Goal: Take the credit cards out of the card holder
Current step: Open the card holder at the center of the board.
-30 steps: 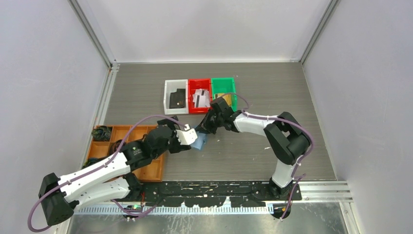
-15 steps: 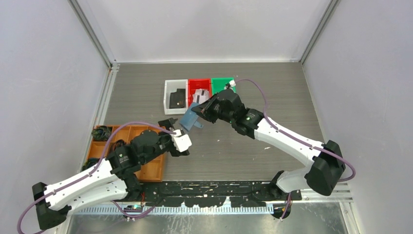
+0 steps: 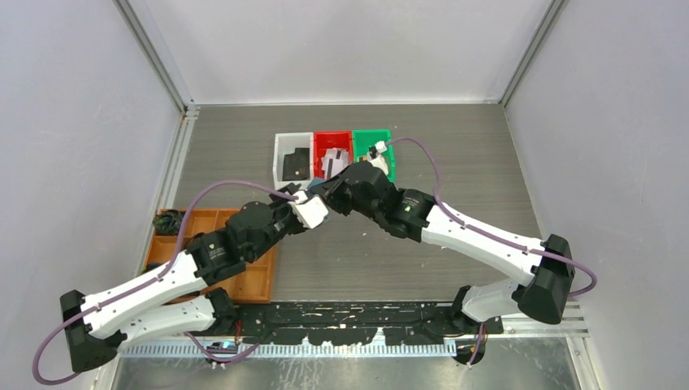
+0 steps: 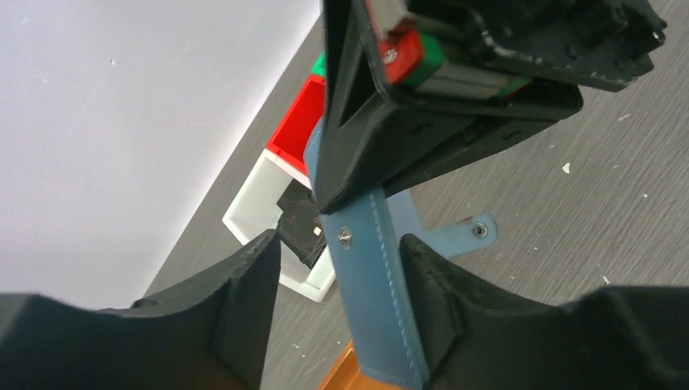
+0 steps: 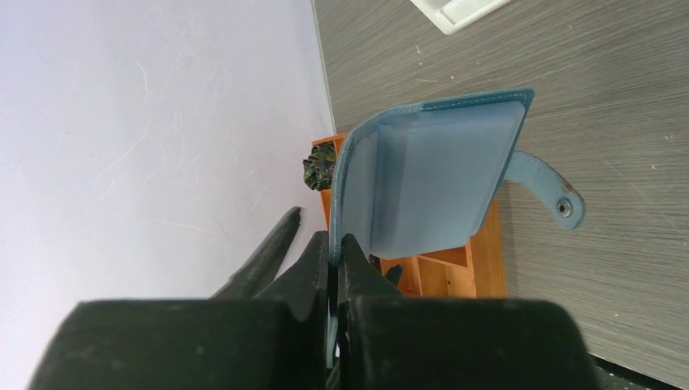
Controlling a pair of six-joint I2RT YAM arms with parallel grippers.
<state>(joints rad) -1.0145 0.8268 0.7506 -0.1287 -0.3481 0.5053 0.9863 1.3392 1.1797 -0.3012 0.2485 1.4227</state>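
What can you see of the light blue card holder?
The light blue soft bifold card holder hangs open above the table, stitched along its edges, with a paler inner pocket showing no card and a snap tab sticking out. The right gripper's jaws pinch one edge; the left gripper's open jaws straddle it.

Ok so, at the far middle of the table (image 3: 455, 146) there's a row of three: left bin (image 3: 279, 161) with a couple of credit cards (image 3: 297, 165) lying in it, middle bin (image 3: 333, 136) with a few credit cards (image 3: 331, 164) in it, and right bin (image 3: 366, 135) next to that. The compartment tray (image 3: 253, 280) sits near-left. The card holder (image 5: 439, 175) is up off the table in front of the bins, one flap pinched in the right gripper (image 5: 333, 240), the same flap also between the fingers of the left gripper (image 4: 337, 244).
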